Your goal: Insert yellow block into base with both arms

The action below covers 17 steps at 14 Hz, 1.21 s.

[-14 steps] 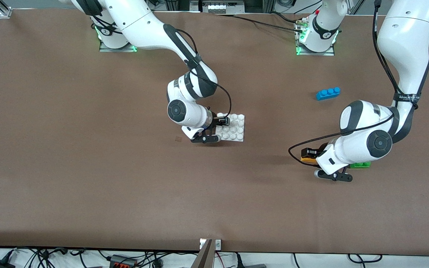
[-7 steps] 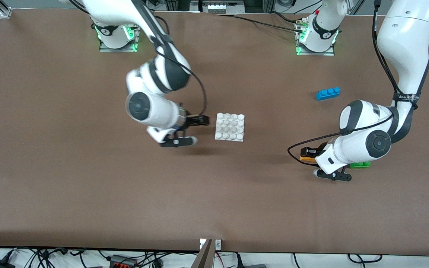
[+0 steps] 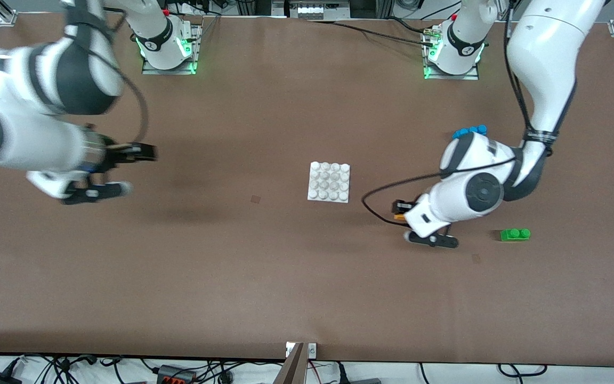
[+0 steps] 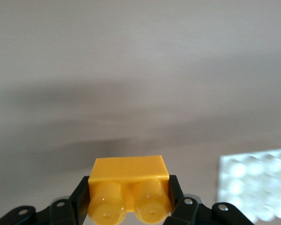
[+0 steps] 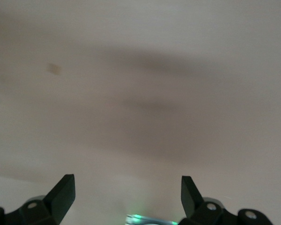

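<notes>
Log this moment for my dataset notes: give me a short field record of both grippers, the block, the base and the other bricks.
left gripper: shut on the yellow block, over bare table between base and green brick
right gripper: open, empty, over the right arm's end of the table
base: flat on table, nothing on its studs
green brick: on table, nearer the front camera than the blue brick
blue brick: partly hidden by left arm

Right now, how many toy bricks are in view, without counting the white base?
3. The yellow block is held in the left gripper; the green brick lies on the table; the blue brick shows partly above the left arm.
</notes>
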Each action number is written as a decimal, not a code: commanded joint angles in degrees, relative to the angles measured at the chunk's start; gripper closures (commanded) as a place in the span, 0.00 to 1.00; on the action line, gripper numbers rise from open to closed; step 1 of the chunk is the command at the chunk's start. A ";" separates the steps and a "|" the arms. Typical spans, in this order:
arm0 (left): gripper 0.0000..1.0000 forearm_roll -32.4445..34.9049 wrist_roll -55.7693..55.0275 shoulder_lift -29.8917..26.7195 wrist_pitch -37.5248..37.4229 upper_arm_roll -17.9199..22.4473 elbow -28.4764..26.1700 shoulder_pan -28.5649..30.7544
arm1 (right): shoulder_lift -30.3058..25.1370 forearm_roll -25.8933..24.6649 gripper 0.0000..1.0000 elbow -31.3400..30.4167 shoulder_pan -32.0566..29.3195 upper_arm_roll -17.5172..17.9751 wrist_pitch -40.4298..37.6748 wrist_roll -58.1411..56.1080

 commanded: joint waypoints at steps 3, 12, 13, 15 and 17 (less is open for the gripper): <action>0.51 0.36 -4.37 0.64 -0.99 0.01 1.15 -7.73 | -6.96 -11.26 0.00 3.78 0.29 -3.68 -11.25 -4.46; 0.53 1.32 -11.76 1.61 4.54 0.10 -2.27 -15.22 | -12.76 -13.66 0.00 1.08 -23.30 18.51 -10.24 -3.58; 0.53 1.24 -11.77 1.44 4.63 0.27 -2.36 -16.09 | -14.50 -14.88 0.00 -1.72 -28.23 24.47 -7.10 -3.58; 0.53 1.32 -11.07 0.13 5.07 0.27 -4.11 -16.01 | -20.73 -19.01 0.00 -11.89 -38.25 37.04 2.74 -2.01; 0.53 0.97 -10.37 -4.87 12.85 0.27 -13.04 -15.40 | -23.92 -18.59 0.00 -15.89 -42.07 41.05 4.45 5.18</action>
